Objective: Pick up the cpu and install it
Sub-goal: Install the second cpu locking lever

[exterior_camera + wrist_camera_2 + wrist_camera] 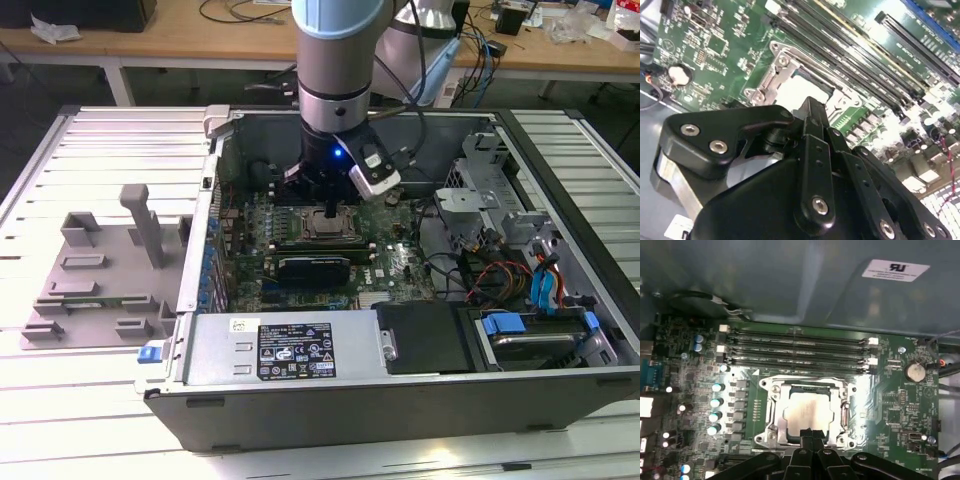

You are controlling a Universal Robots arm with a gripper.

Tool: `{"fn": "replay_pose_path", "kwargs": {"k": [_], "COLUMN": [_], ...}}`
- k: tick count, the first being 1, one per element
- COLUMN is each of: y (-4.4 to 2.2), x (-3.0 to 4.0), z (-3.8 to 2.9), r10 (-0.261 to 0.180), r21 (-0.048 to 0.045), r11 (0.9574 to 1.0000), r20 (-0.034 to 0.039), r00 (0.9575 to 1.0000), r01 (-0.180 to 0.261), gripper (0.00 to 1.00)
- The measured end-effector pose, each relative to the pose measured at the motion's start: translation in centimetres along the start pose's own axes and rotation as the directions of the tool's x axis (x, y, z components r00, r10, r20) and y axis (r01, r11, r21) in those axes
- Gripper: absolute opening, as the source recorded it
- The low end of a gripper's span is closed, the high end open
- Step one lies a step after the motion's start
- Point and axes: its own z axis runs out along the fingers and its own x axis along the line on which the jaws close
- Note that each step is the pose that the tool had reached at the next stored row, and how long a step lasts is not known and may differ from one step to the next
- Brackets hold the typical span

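Observation:
The cpu (807, 409), a flat square chip with a silvery top, lies flat in the metal-framed socket (771, 390) on the green motherboard. It also shows as a pale square in the second wrist view (796, 91) and in the exterior view (322, 227). My gripper (810, 433) hangs straight over it inside the open computer case. The black fingers are shut together with nothing between them. Their tip sits at the cpu's near edge, seen in the second wrist view (812, 107) and in the exterior view (331, 211). Whether the tip touches the chip, I cannot tell.
Several memory slots (795, 350) run beside the socket. A black card (315, 268) lies just in front of it. The power supply (290, 345) and the drive cage (500, 200) with cables hem in the board. A grey fixture (100, 270) stands at the exterior view's left.

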Motion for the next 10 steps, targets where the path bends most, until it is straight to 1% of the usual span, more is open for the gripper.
{"fn": "replay_pose_path", "kwargs": {"k": [2, 4, 10], "y": [0.02, 0.05, 0.05], "x": [-0.04, -0.06, -0.07], "z": [-0.06, -0.30, -0.31], "r10": [0.000, 0.000, 0.000], "r21": [0.0003, 0.0003, 0.0008], "r11": [1.0000, 1.0000, 1.0000], "r20": [-0.0003, -0.0001, -0.0002], "r00": [1.0000, 1.0000, 1.0000], "r01": [0.000, 0.000, 0.000], "gripper": [0.11, 0.11, 0.11]}}
